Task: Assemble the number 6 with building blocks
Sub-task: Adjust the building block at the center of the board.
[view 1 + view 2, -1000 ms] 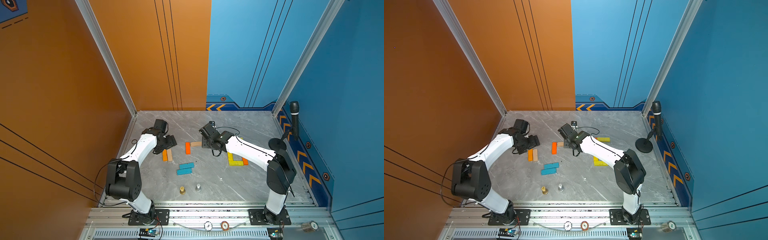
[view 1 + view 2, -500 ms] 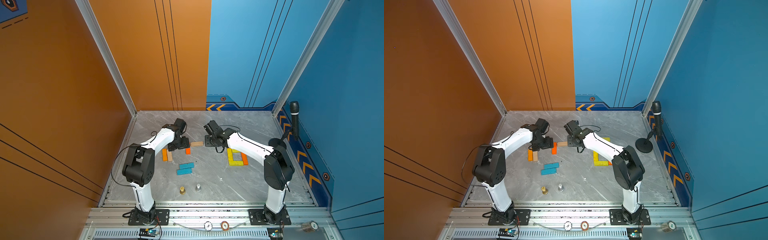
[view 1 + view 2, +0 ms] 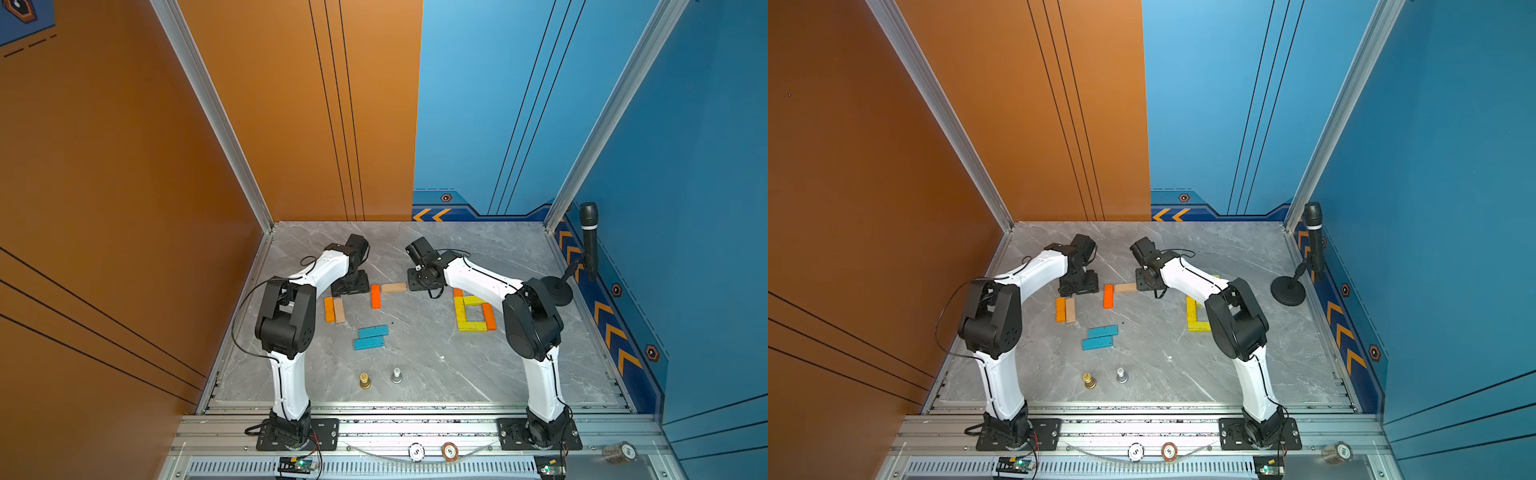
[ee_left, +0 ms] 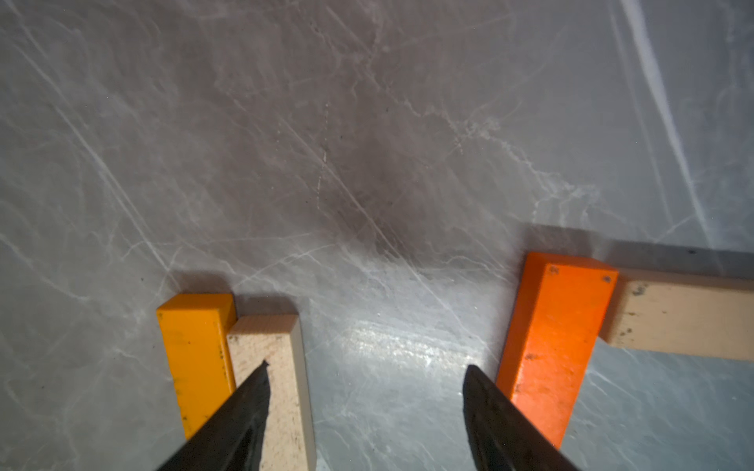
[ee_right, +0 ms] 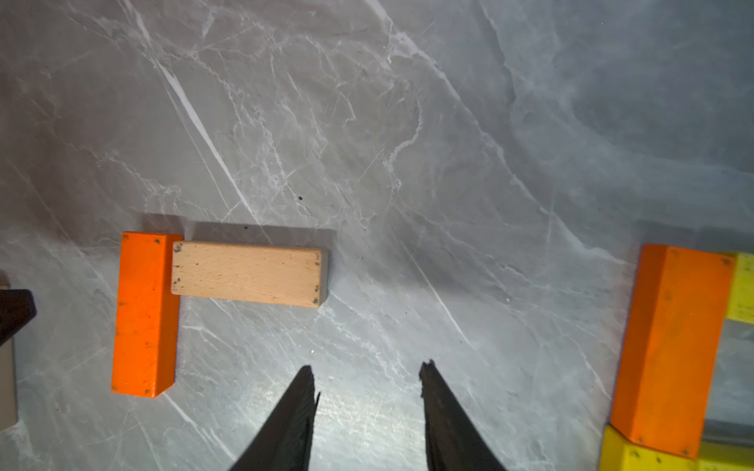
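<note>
Orange-red flat wooden plank [image 4: 555, 346] lies just beside the left tool [image 4: 367, 365], whose tips stand spread and empty.

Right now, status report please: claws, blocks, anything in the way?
Left claw open, empty. Right claw open, empty. Yellow-orange figure partly built; six loose blocks on table. Nothing between claws and blocks.

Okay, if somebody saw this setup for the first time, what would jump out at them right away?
Probably the yellow-and-orange block figure on the right side of the table. Next, the left gripper and right gripper, both open and empty, flanking a red-orange block and tan block that meet in an L at mid-table. Two teal blocks lie side by side nearer the front.
</note>
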Controlling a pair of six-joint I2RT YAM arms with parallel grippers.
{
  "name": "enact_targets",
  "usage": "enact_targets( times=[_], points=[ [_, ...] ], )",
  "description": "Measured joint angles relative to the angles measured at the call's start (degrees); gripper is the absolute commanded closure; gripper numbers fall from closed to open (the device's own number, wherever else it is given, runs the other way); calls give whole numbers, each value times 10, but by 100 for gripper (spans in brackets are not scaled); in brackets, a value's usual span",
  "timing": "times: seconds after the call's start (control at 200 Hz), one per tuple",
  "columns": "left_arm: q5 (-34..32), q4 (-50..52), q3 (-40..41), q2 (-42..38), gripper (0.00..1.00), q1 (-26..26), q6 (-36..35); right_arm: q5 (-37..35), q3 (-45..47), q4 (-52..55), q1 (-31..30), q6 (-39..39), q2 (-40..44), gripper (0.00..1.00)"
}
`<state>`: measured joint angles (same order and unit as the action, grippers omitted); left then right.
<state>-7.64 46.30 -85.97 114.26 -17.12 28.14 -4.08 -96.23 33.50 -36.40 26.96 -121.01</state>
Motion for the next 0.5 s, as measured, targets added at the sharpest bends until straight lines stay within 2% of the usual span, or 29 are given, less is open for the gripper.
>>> enact_targets(
  times=[0.501],
  points=[
    [16, 5, -45, 53, 23, -1, -29, -5, -46, 20, 2, -36, -54, 47]
  ],
)
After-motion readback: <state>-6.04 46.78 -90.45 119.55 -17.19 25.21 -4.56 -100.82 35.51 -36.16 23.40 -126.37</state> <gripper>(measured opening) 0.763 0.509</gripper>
